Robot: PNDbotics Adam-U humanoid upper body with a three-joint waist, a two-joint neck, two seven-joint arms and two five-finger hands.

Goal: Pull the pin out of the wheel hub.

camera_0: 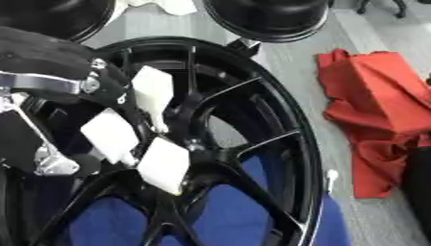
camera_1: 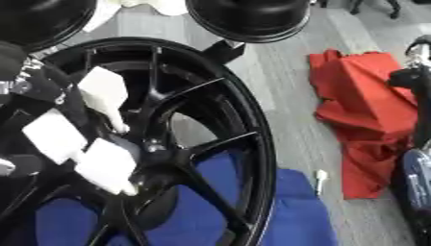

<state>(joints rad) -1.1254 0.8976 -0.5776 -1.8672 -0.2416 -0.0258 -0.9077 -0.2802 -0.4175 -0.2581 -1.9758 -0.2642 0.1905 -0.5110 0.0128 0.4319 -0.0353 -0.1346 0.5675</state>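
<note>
Left hand [camera_0: 134, 139] over wheel hub [camera_0: 189, 144], black fingers spread, touching hub centre; pin lying just right of the wheel.

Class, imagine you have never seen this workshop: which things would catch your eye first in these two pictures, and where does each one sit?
First, the big black wheel filling the middle, its spokes meeting at the hub. At the hub, the robot's left hand comes in from the left, its black fingers spread beside three white blocks. To the right, a crumpled red cloth lies on the grey floor, and blue fabric shows beneath the spokes.
</note>
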